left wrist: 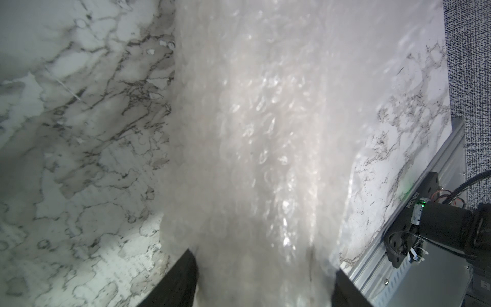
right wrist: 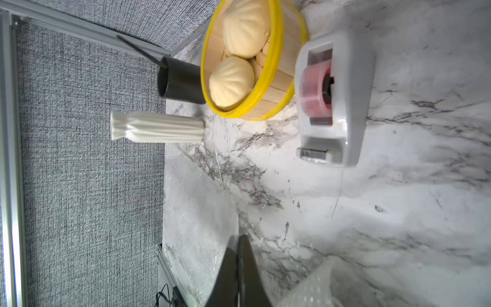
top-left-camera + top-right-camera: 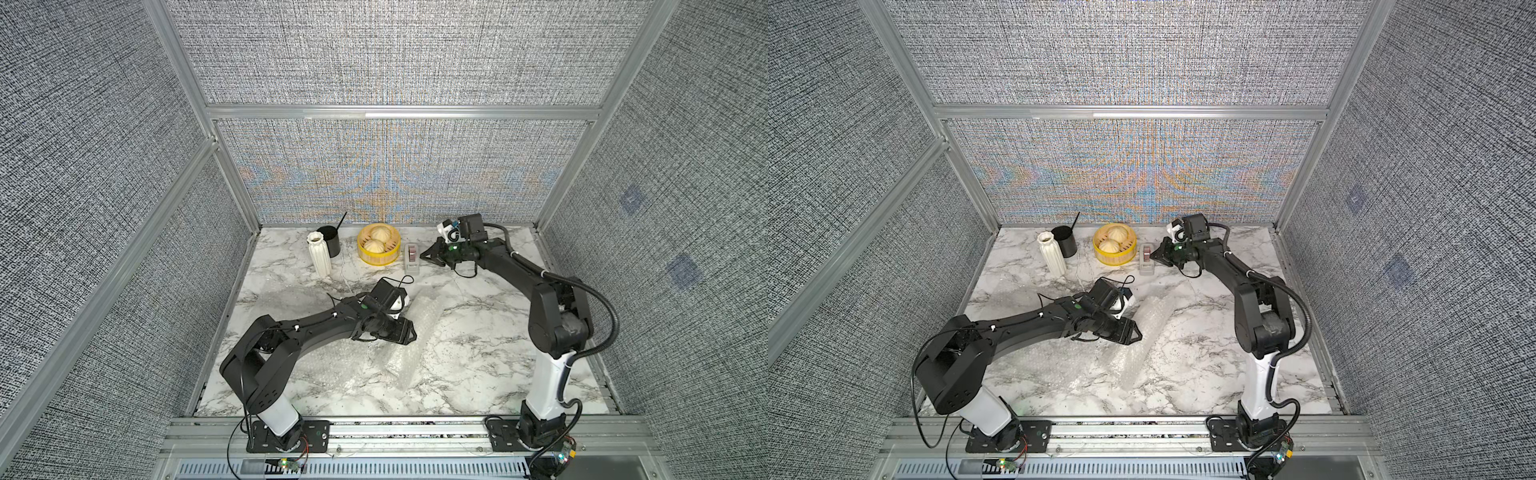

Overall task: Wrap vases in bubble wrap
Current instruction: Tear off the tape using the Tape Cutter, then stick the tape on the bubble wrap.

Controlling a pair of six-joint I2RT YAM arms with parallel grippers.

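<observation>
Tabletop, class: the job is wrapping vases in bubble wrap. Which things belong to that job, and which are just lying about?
Belongs to the job: ribbed white vase; bubble wrap roll; flat bubble wrap sheet.
Just lying about: black mug; steamer basket holding buns; tape dispenser, though it might seal a wrap.

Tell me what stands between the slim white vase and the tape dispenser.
In both top views, a black mug beside the vase, then a yellow steamer basket holding buns, next to the dispenser.
</observation>
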